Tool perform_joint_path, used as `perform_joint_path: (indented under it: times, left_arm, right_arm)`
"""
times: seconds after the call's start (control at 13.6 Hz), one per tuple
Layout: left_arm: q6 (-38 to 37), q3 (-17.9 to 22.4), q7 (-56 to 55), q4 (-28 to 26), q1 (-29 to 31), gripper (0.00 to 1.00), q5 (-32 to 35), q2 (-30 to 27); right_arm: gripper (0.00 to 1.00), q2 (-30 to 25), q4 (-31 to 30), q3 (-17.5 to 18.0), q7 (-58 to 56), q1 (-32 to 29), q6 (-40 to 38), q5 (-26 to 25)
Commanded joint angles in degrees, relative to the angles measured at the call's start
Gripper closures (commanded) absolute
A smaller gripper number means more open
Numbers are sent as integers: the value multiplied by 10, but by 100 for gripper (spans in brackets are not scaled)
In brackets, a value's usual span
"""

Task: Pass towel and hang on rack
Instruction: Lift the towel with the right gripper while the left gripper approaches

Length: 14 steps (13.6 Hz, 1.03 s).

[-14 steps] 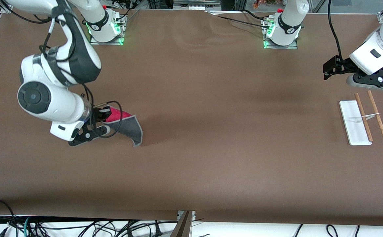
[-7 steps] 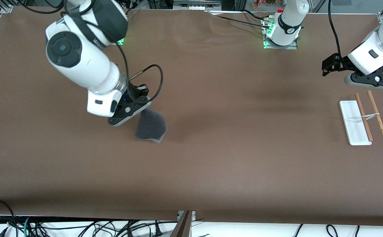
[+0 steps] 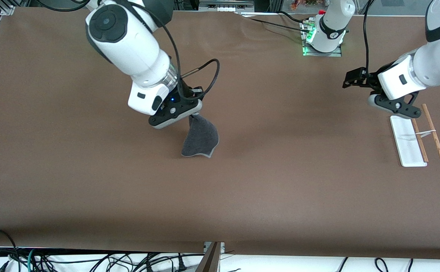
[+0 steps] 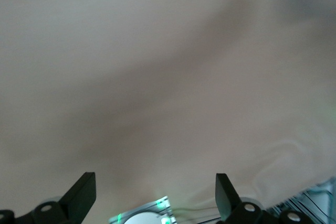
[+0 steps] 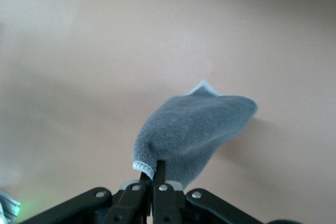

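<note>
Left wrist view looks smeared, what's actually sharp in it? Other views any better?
Left wrist view: table is a soft blur with a diagonal shadow; only the open left hand reads crisply. Right wrist view: sharp; towel texture is clear in the shut right hand, soft shadow beside it. Front view: even lighting, towel and rack in focus.

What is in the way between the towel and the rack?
Nothing visible. The right gripper holds the towel up over the middle of the table, and only bare tabletop lies between it and the rack. The left gripper hangs open near the rack.
</note>
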Motion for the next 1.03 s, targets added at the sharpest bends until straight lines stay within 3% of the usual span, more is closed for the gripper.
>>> perform_joint_path:
  times: [0.0, 0.22, 0.59, 0.81, 0.95]
  left_arm:
    - [21, -1, 74, 11, 7, 0, -93, 35]
    - [92, -8, 152, 8, -10, 0, -175, 76]
    - [207, -63, 269, -44, -38, 0, -238, 91]
    - [254, -76, 429, -70, -44, 0, -305, 108]
    - [335, -116, 496, -97, -43, 1, -313, 108]
  right_arm:
    - [100, 11, 18, 5, 52, 16, 8, 1]
    - [100, 18, 18, 0, 163, 55, 55, -6]
    - [100, 12, 18, 4, 181, 69, 57, -1]
    - [100, 12, 18, 4, 182, 73, 58, -1]
    - [100, 12, 18, 4, 198, 77, 60, -2]
